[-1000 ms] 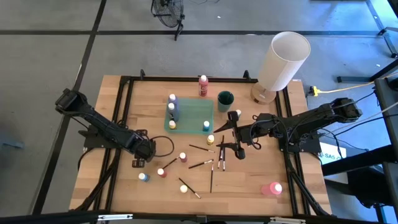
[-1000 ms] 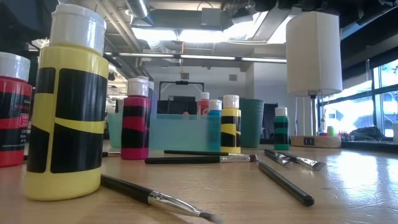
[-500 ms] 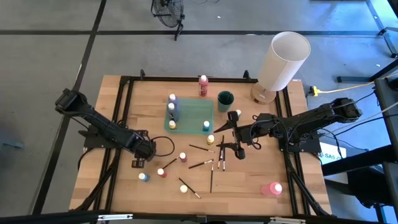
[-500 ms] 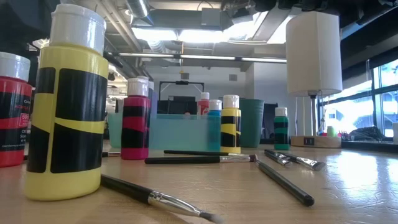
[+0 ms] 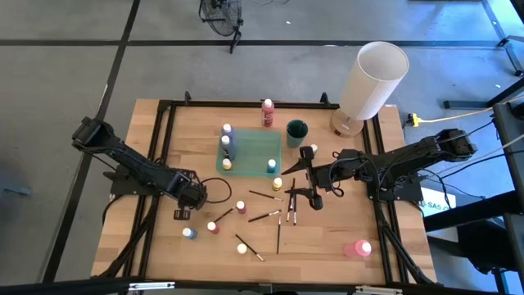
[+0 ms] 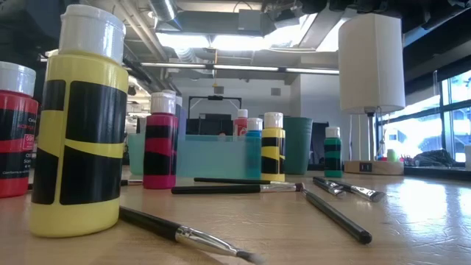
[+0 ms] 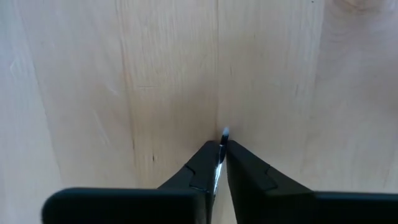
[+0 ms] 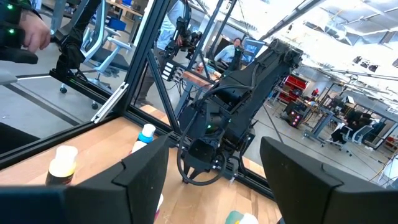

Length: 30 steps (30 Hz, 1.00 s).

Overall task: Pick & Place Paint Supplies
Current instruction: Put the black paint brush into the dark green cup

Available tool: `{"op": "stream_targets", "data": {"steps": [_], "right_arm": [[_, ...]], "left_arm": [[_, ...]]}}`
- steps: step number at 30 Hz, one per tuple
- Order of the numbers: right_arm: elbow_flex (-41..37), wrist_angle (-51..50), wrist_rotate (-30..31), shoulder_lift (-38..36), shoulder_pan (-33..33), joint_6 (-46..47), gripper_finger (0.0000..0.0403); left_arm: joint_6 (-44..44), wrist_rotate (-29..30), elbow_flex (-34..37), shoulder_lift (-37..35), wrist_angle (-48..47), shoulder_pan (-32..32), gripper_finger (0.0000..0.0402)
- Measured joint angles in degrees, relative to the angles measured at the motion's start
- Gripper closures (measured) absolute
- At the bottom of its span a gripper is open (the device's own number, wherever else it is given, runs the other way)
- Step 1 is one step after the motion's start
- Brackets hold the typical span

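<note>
Step in hand, as judged: the approach for picking up a brush; nothing is gripped. The right gripper [image 5: 304,185] stands at mid-table, right of centre, over the far end of the scattered brushes. Its fingers are wide apart and nothing lies between them. The left gripper [image 5: 195,197] is low over the wood on the left of the table [image 5: 327,238]. Its fingers are drawn narrow, almost touching, and a thin dark brush is visible between them. Another candidate is the short brush [image 5: 293,210] just near of the right gripper. Its long axis runs near-to-far, flat on the wood. Beside it, a longer brush [image 5: 278,233] lies on the same axis. Two more brushes [image 5: 264,195] [image 5: 264,216] lie roughly left-to-right, slightly slanted. Which end carries the bristles can be read from the silver ferrules. Loose bottles stand upright to the left and near of these, among them a pink bottle [image 5: 241,206] and a red bottle [image 5: 212,227]. The teal tray [image 5: 250,147], far of centre, already carries several bottles and is the presumed destination. The next move calls for closing the left fingers on the brush between them, set across its long axis. The handle is thin and lies flat, so a shallow or misaligned close would likely miss or roll it.
</note>
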<state>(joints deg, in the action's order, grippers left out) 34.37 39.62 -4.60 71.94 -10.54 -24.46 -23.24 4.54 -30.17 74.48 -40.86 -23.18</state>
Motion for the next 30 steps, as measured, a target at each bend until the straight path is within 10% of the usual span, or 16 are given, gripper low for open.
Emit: {"op": "stream_targets", "data": {"steps": [30], "right_arm": [[0.00, -0.46, 0.00, 0.00, -0.01, -0.01, 0.0146]], "left_arm": [[-1.45, 3.54, -3.13, 0.22, 0.46, 0.09, 0.0400]]}}
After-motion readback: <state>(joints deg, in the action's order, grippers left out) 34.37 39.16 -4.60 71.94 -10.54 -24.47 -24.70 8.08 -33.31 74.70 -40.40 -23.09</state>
